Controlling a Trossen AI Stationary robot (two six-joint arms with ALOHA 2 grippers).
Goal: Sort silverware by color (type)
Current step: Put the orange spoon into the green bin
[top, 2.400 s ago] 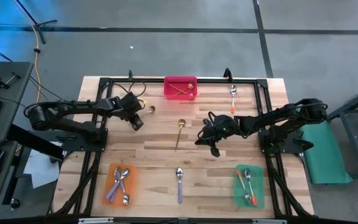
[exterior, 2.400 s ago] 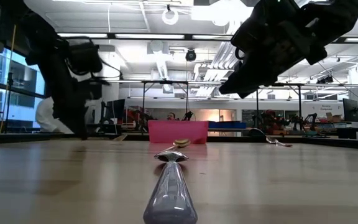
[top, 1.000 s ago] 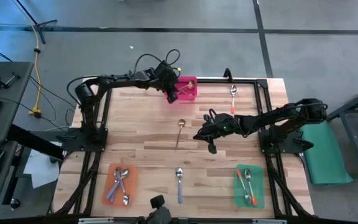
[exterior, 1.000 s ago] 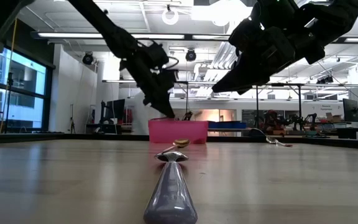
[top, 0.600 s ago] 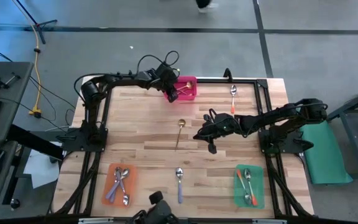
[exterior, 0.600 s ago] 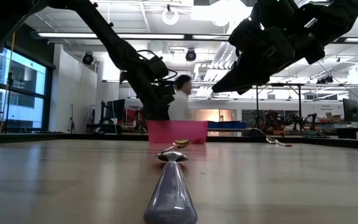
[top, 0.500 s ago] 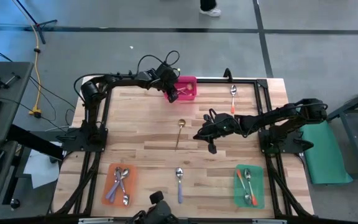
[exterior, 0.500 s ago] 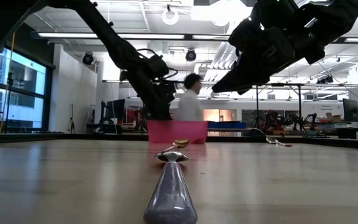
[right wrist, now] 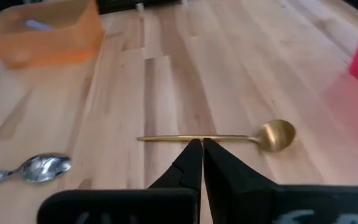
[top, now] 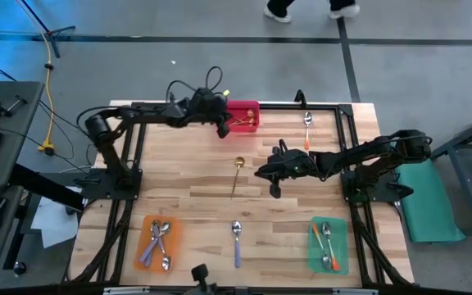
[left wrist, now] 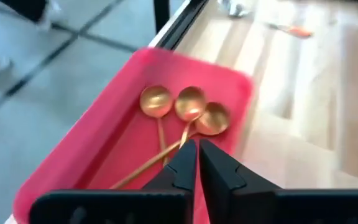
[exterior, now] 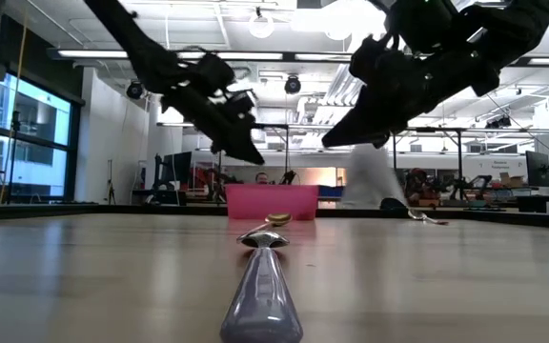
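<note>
My left gripper (top: 223, 129) is shut and hangs above the near-left corner of the pink tray (top: 252, 111), holding nothing. Three gold spoons (left wrist: 185, 109) lie in that tray under the shut fingers (left wrist: 197, 155). My right gripper (top: 270, 185) is shut too. It hovers above the table just right of a lone gold spoon (top: 236, 176), which lies flat past the fingertips (right wrist: 229, 138). A purple-handled spoon (top: 237, 238) lies flat near the near edge. An orange-handled spoon (top: 307, 131) lies at the far right.
An orange tray (top: 147, 225) at the near left holds purple-handled spoons. A green tray (top: 342, 246) at the near right holds orange-handled spoons. Black frame rails (top: 301, 105) run along the table edges. A person (exterior: 370, 186) walks behind the far edge. Bare wood lies mid-table.
My left gripper has risen out of the pink tray, where it sat low half a second ago, and drawn back slightly toward the table's left. A person has walked rightward behind the table. The spoons on the table have stayed put.
</note>
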